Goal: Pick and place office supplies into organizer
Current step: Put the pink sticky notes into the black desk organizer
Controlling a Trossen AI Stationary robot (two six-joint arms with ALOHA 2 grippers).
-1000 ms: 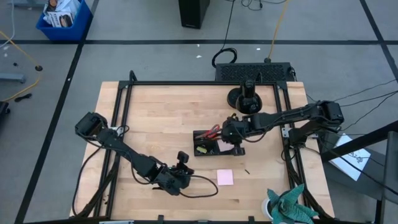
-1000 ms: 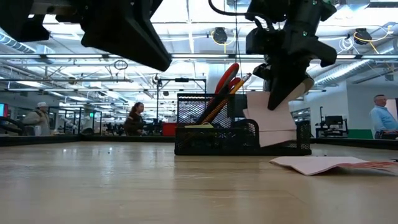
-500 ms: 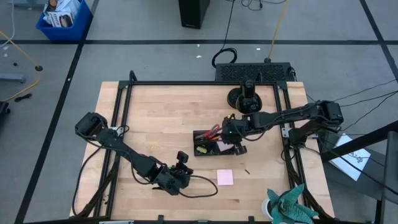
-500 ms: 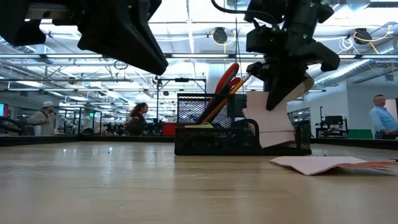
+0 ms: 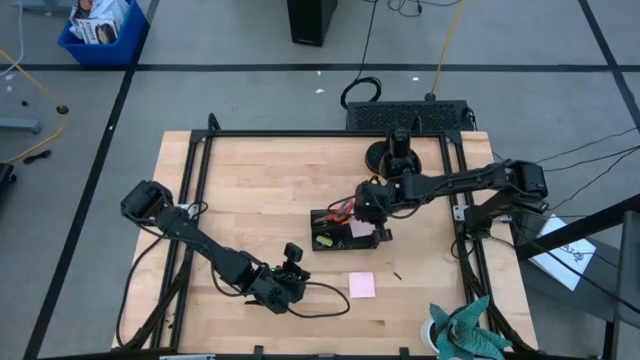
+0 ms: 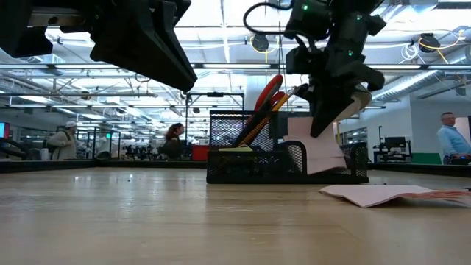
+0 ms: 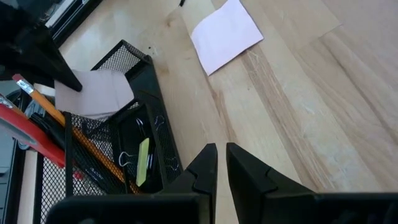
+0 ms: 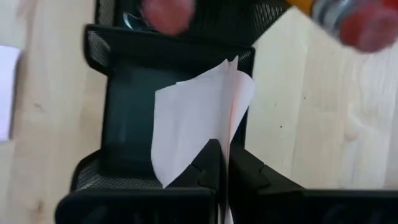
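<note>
wooden table (image 5: 260, 200), high view: right gripper (image 5: 366, 208) has shifted toward 10 o'clock over the organizer (image 5: 345, 229), so the placement is under way. second pink pad (image 5: 361, 284) lies at 5 o'clock, floor clear around it. low view: pink sheets (image 6: 318, 147) hang into the mesh, scissors (image 6: 266, 96) upright. left wrist view: left gripper (image 7: 217, 163) nearly pressed together, empty. right wrist view: fingers (image 8: 202, 171) pinch the sheets above the compartment.

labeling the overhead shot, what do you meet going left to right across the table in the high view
left tool → organizer → pink sticky-note pad → right tool, shut on a pink sheet over the organizer → teal-green cloth at the table's corner
</note>
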